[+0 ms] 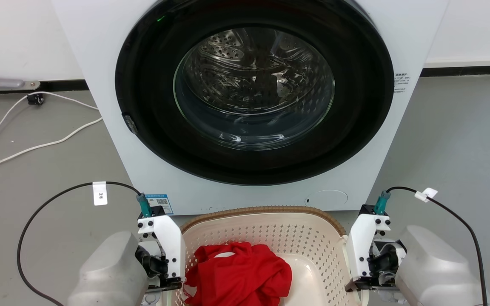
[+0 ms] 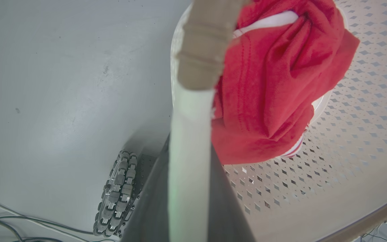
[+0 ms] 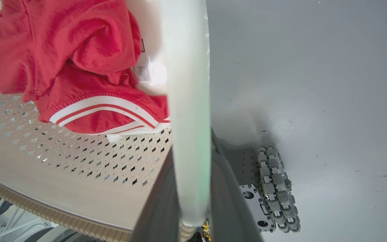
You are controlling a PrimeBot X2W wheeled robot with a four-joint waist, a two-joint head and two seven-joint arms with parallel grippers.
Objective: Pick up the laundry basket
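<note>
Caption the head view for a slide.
Left pincer and right pincer hold the laundry basket, red garment inside, before the washing machine.

The laundry basket (image 1: pixel 270 231) is seen upright, low in the head view, just in front of the washing machine (image 1: pixel 96 63). Its cream walls are pierced with small diamond-shaped holes, and a brown woven-look rim (image 1: pixel 266 209) is carried round the top. A white handle (image 2: pixel 190 151) is fitted at the side.

You are looking at one washing machine (image 1: pixel 228 196), one laundry basket (image 1: pixel 309 238), one red garment (image 1: pixel 240 272), two grippers, namely left gripper (image 2: pixel 190 151) and right gripper (image 3: pixel 193 154), and two black cables (image 1: pixel 75 185).
</note>
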